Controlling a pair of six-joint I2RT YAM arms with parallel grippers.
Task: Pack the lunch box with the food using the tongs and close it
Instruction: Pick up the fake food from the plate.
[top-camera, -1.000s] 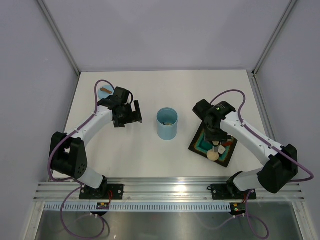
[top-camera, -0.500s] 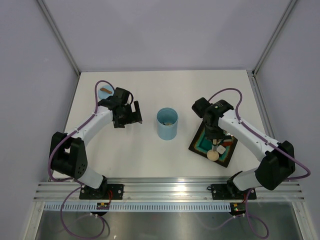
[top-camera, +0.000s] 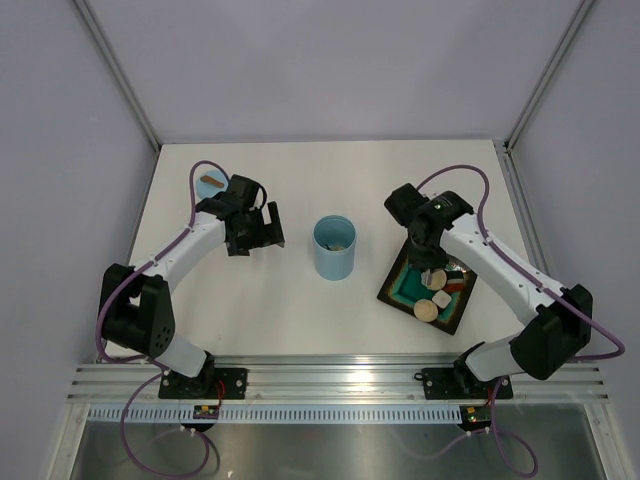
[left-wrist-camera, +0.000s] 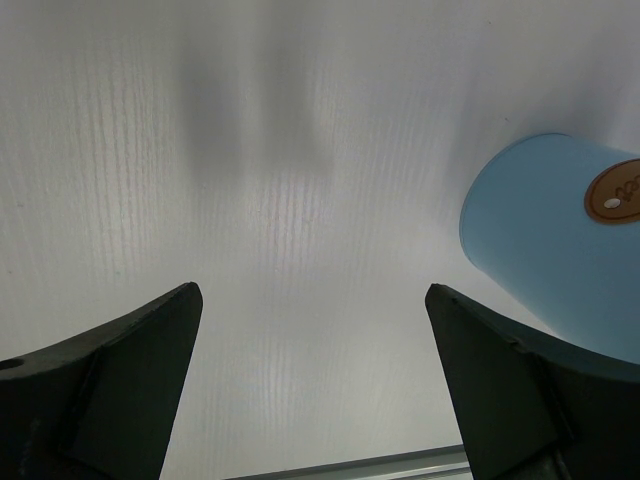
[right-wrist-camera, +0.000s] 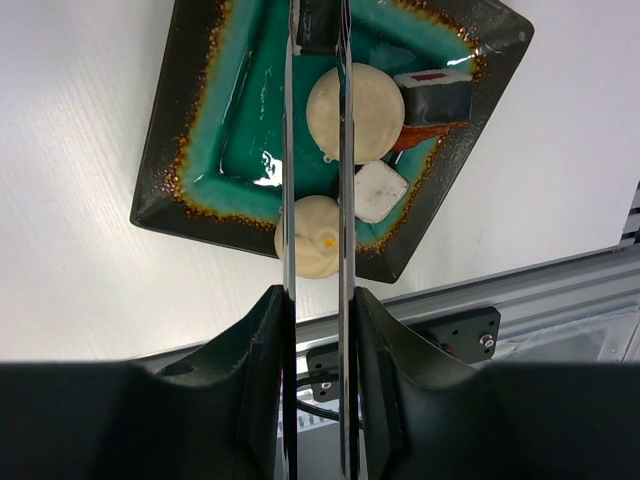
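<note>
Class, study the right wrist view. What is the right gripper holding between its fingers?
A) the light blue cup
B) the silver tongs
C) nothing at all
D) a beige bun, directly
B: the right gripper is closed on the two thin arms of the silver tongs, which reach out over the plate.
</note>
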